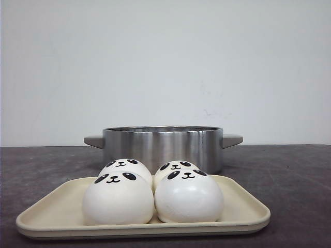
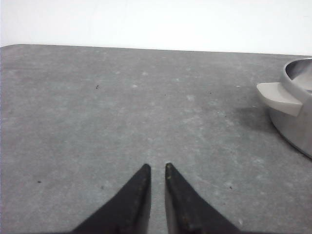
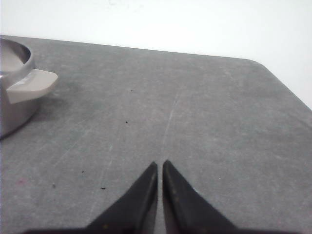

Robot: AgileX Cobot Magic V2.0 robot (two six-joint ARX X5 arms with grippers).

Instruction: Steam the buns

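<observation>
The left claw (image 2: 157,168) hangs low over the bare grey desk (image 2: 122,112), its two black fingers drawn nearly together with only a thin slit between the tips and nothing held. Off to one side of it, well apart, stands the steel pot (image 2: 297,117) with its beige handle (image 2: 278,97) pointing toward the claw.

The right claw (image 3: 160,165) is likewise closed to a narrow slit over the desk, empty, with the pot's other handle (image 3: 29,84) well apart from it.

In the front view neither claw shows. The four buns (image 1: 150,188) sit on a cream tray (image 1: 243,209) at the near edge of the desk, two in front touching side by side and two just behind them, panda faces turned up. The pot stands just behind the tray.
</observation>
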